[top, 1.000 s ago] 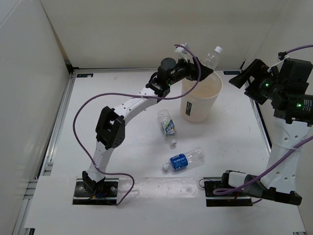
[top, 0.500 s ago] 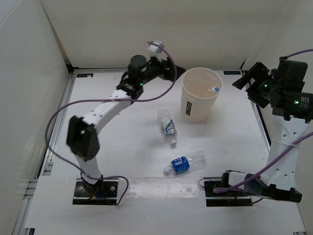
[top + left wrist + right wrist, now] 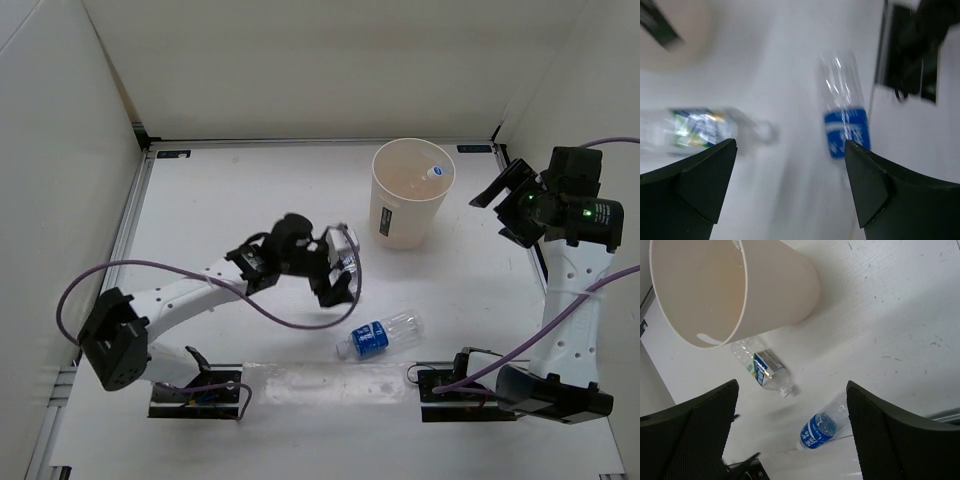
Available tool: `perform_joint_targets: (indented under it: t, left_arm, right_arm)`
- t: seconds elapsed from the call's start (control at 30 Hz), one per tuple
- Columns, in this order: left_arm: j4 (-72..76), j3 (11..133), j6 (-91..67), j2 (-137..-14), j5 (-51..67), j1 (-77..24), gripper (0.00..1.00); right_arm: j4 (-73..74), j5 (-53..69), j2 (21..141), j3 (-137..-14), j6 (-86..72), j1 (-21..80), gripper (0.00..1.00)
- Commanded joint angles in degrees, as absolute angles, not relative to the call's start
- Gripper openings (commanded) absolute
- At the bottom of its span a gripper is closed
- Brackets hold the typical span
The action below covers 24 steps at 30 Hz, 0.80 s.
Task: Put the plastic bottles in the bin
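While the left fingers (image 3: 695, 190) hang spread wide well above the surface (image 3: 230, 200), two bottles lie on their sides: a green-label bottle (image 3: 687, 131) right below them and a blue-label bottle (image 3: 378, 333) nearer the bases. Bin (image 3: 405, 220) stands upright at the back. A white cap (image 3: 433, 172) shows inside it, probably a bottle's. Right fingers (image 3: 687, 440) are spread and empty, raised right of the bin.

1. We see a white table (image 3: 220, 200), its surface faintly scuffed in the right wrist view.
2. We find white walls (image 3: 300, 60) enclosing it on three sides.
3. We note a metal rail (image 3: 118, 240) along its left edge.
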<state>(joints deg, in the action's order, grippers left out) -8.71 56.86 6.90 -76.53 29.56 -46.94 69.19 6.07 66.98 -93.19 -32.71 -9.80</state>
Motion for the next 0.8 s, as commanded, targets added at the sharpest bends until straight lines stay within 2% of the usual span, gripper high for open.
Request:
perform_joint_targets:
  t: [0.0,0.37,0.77]
  left_arm:
    - [-13.5,52.9,11.0,-77.3,29.7,-51.6,1.00]
    - [-1.0,50.7,4.8,-87.0,30.3,-56.2,1.00]
    - [1.6,55.4,2.2,-96.0,26.6,-57.7,1.00]
  right_arm:
    - [69.2,6.8,65.4,-92.2,-32.5,-10.0,0.90]
    - [72.9,9.9,59.5,-87.6,-31.4,-13.0,0.90]
    - [78.5,8.6,54.7,-87.8,-29.5,-10.9,0.90]
